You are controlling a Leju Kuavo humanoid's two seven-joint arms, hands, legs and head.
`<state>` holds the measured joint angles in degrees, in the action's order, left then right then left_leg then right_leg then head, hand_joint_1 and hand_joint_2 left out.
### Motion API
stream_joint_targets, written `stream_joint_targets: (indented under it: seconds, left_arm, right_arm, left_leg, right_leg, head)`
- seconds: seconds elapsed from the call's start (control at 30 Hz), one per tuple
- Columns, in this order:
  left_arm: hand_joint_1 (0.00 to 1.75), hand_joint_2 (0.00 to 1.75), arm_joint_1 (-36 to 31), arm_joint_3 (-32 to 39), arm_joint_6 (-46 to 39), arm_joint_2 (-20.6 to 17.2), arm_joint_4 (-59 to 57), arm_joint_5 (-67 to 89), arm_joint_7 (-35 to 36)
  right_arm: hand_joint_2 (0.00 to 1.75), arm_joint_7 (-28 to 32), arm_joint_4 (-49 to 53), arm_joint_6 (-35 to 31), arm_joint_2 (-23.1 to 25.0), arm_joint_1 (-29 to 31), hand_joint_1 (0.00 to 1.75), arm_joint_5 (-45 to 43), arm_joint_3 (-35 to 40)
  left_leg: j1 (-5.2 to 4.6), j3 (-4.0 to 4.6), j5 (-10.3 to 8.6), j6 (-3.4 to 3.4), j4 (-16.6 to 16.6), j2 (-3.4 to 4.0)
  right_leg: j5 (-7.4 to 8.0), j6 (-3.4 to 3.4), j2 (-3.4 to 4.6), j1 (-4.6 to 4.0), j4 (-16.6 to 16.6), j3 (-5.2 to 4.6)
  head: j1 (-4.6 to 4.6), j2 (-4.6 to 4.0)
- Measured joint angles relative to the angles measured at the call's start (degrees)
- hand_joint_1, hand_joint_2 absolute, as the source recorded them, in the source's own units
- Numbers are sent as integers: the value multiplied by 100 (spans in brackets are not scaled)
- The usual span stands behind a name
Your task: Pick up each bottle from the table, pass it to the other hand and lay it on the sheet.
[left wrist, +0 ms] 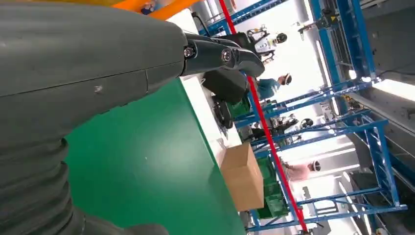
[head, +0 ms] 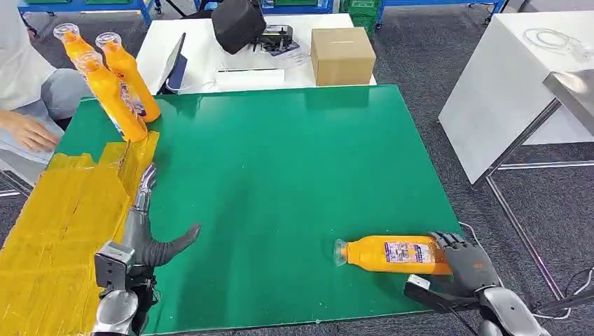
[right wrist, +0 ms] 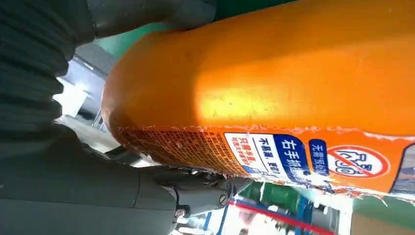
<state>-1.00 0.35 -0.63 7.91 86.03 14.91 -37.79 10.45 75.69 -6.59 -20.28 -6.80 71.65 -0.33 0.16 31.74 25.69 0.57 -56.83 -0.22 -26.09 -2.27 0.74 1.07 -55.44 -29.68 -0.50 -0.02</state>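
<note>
Right hand [head: 468, 264] wraps the base of a lying orange bottle [head: 392, 253]; it should firm its grip before lifting. Left hand [head: 150, 224] rests spread, holding nothing.

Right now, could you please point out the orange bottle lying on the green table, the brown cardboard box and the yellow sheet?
orange bottle lying on the green table [head: 392, 254]: head view, on its label, mid-body.
brown cardboard box [head: 342, 56]: head view, on its front face.
yellow sheet [head: 56, 224]: head view, on a bare middle part.

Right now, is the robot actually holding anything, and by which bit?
The right hand wraps the base end of the lying orange bottle, which rests on the green table. The left hand holds nothing.
</note>
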Motion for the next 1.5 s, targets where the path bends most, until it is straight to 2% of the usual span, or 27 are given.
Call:
stream_joint_targets:
  seconds: [0.2,0.27,0.37,0.43,0.5,0.67,0.9,1.07,1.13,1.33,1.5]
  left_arm:
    - [0,175,26,-22,85,11,0,72,70]
    - [0,175,65,-68,120,26,7,155,153]
    - [0,175,126,-238,329,61,44,195,356]
    - [0,175,176,-425,818,81,46,-19,535]
    - [0,175,239,-630,1104,83,44,-118,584]
    - [0,175,296,-1114,1147,85,18,-81,603]
    - [0,175,233,-1712,1139,87,-90,-46,704]
    - [0,175,-5,-1908,1279,96,-273,-304,791]
    - [0,175,-135,-1985,1333,105,-367,-367,807]
    - [0,175,-355,-2079,1466,136,-538,-577,833]
    - [0,175,-533,-2116,1565,177,-627,-845,911]
  right_arm:
    - [175,-11,-50,-610,350,172,175,6,210]
    - [175,7,-46,-986,599,245,175,-153,212]
    - [175,207,113,-1389,1059,343,175,-754,212]
    - [175,417,312,-1525,1371,432,175,-1425,205]
    - [175,586,446,-1575,1622,541,175,-1848,201]
    - [175,989,654,-1556,2093,647,175,-2552,175]
    - [175,1574,710,-1162,2575,781,175,-3723,-18]
    - [175,1875,570,100,2863,954,175,-4890,-123]
    - [175,1930,329,466,3007,1029,175,-4992,-121]
    - [175,1963,-305,798,3304,1194,175,-4940,30]
    - [175,2059,-1058,818,3580,1317,175,-4859,380]
  left_leg:
    - [1,5,-8,2,0,-5]
    - [2,17,-9,1,0,-7]
    - [2,34,-9,1,-1,-5]
    - [2,36,-9,1,-1,-9]
    - [2,41,-8,1,-1,-10]
    - [1,57,-8,1,-1,-16]
    - [0,59,-8,1,-1,-17]
    - [0,58,-9,1,-1,-21]
    - [1,58,-10,0,-1,-20]
    - [3,63,-10,0,-1,-23]
    - [3,64,-10,-1,-1,-24]
  right_leg:
    - [6,-1,-2,-2,-2,3]
    - [5,-1,-3,-4,-5,-1]
    - [5,-1,-2,-4,-7,-22]
    - [2,-5,-3,-3,-7,-24]
    - [1,-5,-3,-3,-7,-30]
    - [1,-6,-6,5,-6,-43]
    - [1,-6,-7,8,-6,-44]
    - [1,-6,-7,3,-7,-43]
    - [1,-6,-7,1,-7,-43]
    - [1,-6,-9,-2,-9,-46]
    - [1,-6,-10,-2,-9,-47]
  head:
    - [-2,0]
    - [0,0]
    - [-4,0]
    - [-4,0]
    - [-4,0]
    - [-2,0]
    - [-2,0]
    - [-2,0]
    - [-2,0]
    - [0,0]
    - [-2,0]
